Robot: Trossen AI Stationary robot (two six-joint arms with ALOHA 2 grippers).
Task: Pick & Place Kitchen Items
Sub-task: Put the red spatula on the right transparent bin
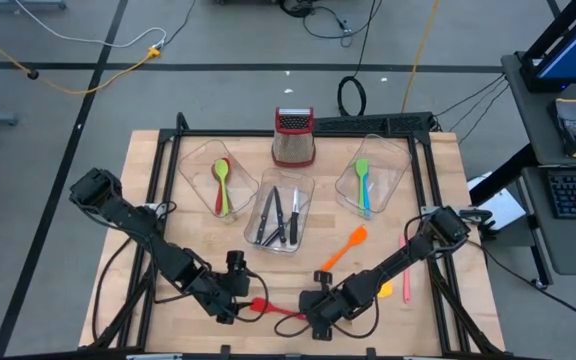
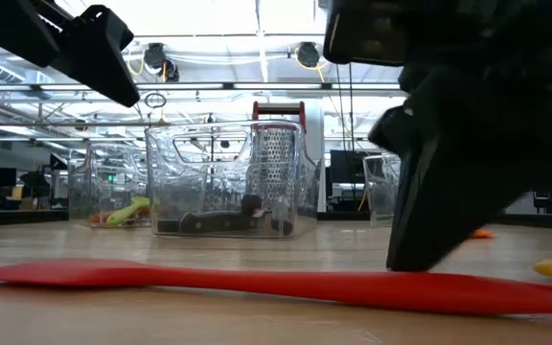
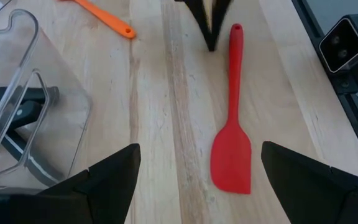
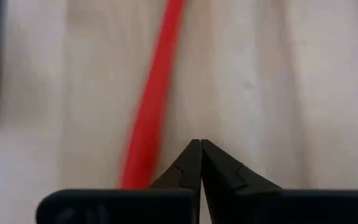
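1. The pale wooden table (image 1: pixel 118 200) has bare boards along its near edge, where both dark arms work; the far half is crowded by three clear plastic tubs (image 1: pixel 286 210) and a steel box grater with a red top (image 1: pixel 293 137).
2. The long red silicone spatula (image 3: pixel 232 143) lies flat on the boards near that front edge, between the two grippers, with open wood on either side.
3. The left gripper (image 3: pixel 197 180) hangs just above the spatula's blade end, fingers spread wide, holding nothing.
4. The right gripper (image 4: pixel 201 155) is pinched fully together, tips down on the wood just beside the spatula's handle, not around it.
5. An orange spatula (image 1: pixel 345 248) lies farther in, toward the tubs.
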